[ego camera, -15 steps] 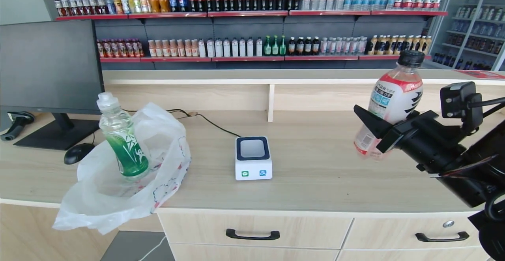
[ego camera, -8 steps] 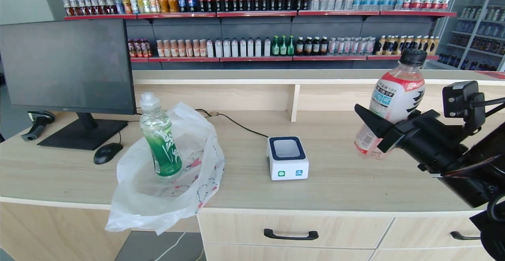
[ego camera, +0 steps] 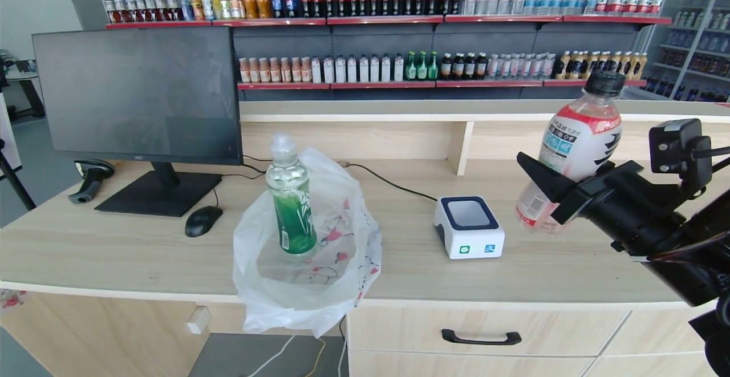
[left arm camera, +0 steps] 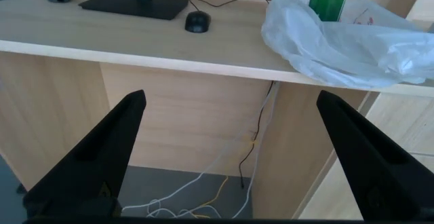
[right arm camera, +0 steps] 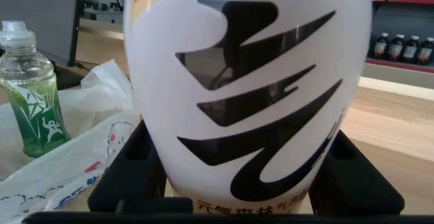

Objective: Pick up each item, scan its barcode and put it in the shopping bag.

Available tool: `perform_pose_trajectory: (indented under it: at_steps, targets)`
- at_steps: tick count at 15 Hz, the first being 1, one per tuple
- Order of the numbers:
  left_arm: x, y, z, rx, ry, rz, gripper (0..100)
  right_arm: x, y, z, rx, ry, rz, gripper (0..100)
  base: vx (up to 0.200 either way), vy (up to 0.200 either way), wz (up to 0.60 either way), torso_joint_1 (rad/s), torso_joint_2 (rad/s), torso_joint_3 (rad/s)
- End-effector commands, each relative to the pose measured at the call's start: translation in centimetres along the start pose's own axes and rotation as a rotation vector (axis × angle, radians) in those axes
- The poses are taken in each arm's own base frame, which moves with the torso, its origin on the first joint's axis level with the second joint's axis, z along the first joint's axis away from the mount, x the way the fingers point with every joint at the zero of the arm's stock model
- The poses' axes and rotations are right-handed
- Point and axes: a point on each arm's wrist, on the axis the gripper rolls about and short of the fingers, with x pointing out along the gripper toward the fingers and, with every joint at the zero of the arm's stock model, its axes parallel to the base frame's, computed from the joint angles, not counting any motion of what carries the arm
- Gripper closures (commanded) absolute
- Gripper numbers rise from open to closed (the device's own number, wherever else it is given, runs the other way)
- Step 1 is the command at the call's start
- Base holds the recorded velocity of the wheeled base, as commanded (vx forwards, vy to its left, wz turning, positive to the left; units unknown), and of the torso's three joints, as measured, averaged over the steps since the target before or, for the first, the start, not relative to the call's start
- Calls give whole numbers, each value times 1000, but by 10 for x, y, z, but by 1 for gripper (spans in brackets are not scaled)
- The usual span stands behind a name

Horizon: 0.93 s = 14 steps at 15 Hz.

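The camera and both arms had swung leftward; the right gripper (ego camera: pixel 556 191) kept its fingers clamped on the white, black-capped drink bottle (ego camera: pixel 576 137), tilted in the air to the right of the barcode scanner (ego camera: pixel 469 227). Farther left, a green bottle (ego camera: pixel 292 206) stood upright in the shopping bag (ego camera: pixel 308 274) on the counter (ego camera: pixel 114 246). The left gripper (left arm camera: pixel 230 98) hung wide open and empty.

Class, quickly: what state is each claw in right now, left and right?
Left claw: open, holding nothing.
Right claw: closed on the white bottle.
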Motion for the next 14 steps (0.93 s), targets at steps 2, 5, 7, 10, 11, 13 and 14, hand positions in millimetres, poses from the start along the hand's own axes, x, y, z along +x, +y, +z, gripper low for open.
perform_pose_trajectory:
  at_steps: [2,5,7,10,11,13,14]
  targets:
    - [0,0,0,0,0,2,0,-1,1,1,0,-3,2,100,0,0,0,0,0,0]
    - [0,0,0,3,0,0,0,-4,1,1,1,3,2,100,0,0,0,0,0,0]
    - [0,0,0,1,0,0,0,-11,2,1,3,13,4,100,0,0,0,0,0,0]
    - [0,0,0,3,0,0,0,-12,3,3,2,6,4,100,133,0,0,2,2,3]
    - [0,0,0,3,0,0,0,-13,4,3,4,8,8,100,200,0,0,-22,-2,7]
    - [0,0,0,3,0,0,0,-14,4,2,-5,14,7,100,0,0,0,0,0,0]
    - [0,0,0,4,-2,0,0,-12,3,2,-10,15,6,100,0,0,0,0,0,0]
